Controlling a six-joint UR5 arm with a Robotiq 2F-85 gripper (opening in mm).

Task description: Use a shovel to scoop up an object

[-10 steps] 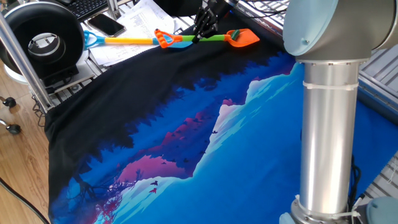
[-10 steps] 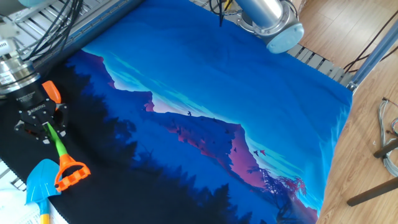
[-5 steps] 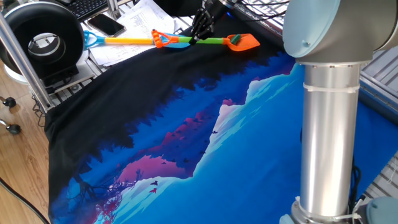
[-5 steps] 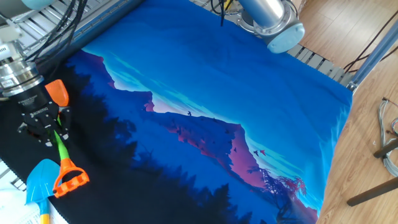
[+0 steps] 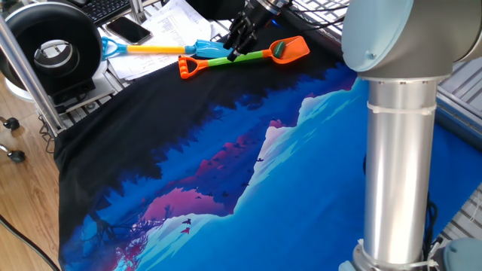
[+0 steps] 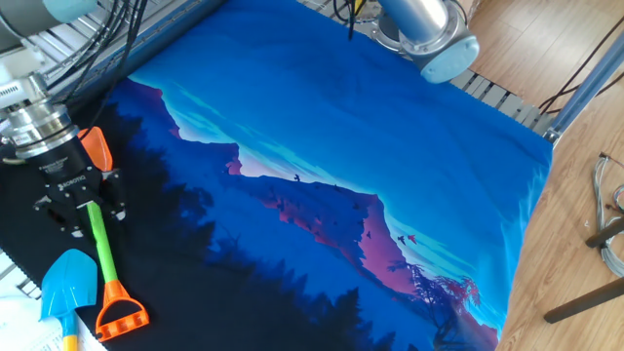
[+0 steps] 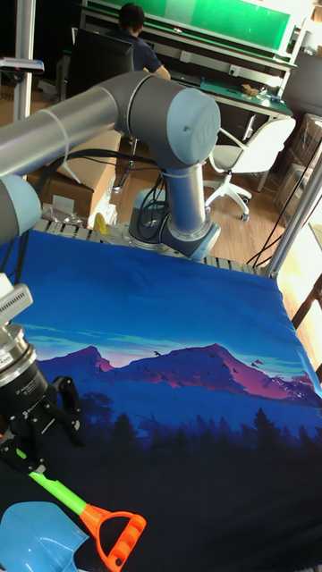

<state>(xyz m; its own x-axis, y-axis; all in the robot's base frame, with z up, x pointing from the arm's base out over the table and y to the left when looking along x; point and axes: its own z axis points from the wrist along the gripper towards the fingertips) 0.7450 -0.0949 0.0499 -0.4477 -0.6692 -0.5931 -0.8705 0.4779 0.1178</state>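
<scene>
My gripper (image 5: 233, 53) is half open around the lime-green shaft of the shovel (image 5: 248, 56) at the far edge of the cloth. The orange blade (image 5: 292, 50) points right and the orange D-handle (image 5: 188, 66) points left. A small dark green object (image 5: 279, 50) sits on the blade. In the other fixed view the gripper (image 6: 88, 213) is around the shaft, with the blade (image 6: 96, 148) behind it and the handle (image 6: 123, 317) in front. In the tall fixed view the gripper (image 7: 34, 451) is at the lower left, and the shaft and handle (image 7: 116, 536) stick out below it.
A blue-bladed shovel with a yellow shaft (image 5: 154, 50) lies just behind the orange one, its blade (image 6: 66, 286) beside the handle. A phone (image 5: 128, 30), papers and a black round device (image 5: 49, 49) stand at the back left. The arm's grey column (image 5: 395, 150) rises at right over the mountain-print cloth (image 5: 226, 173).
The gripper has turned with the shovel and opened. The orange handle has swung off the blue shovel's blade, out over the black part of the cloth.
</scene>
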